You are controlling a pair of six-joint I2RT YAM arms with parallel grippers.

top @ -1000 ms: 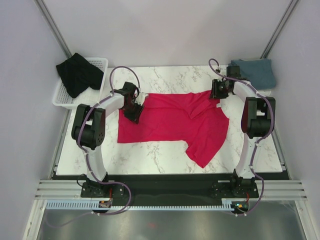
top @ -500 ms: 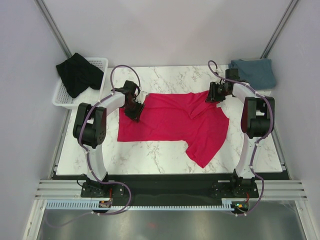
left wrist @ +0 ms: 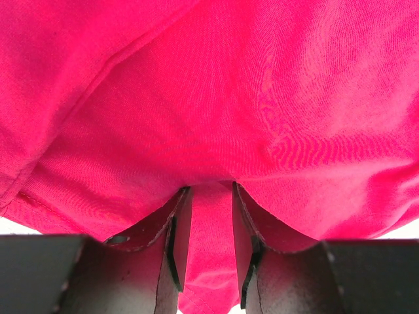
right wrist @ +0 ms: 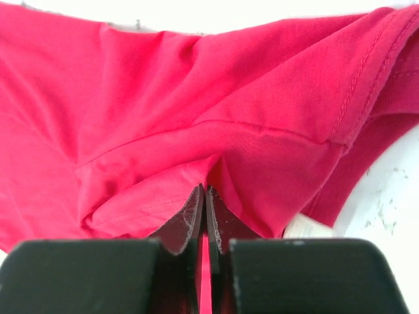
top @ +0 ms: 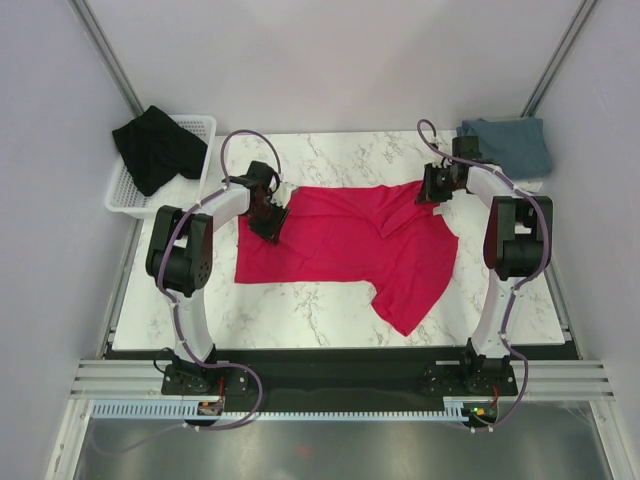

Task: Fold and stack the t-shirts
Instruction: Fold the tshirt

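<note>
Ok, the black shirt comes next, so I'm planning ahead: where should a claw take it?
Probably from above, on the bunched cloth of the black shirt where it humps over the basket rim. It lies crumpled, with no flat edge to pinch, so a raised fold looks like the easiest hold.

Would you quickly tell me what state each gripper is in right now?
The left gripper is partly open, low over a fold of the red t-shirt.
The right gripper is closed, pinching the same red t-shirt.
</note>
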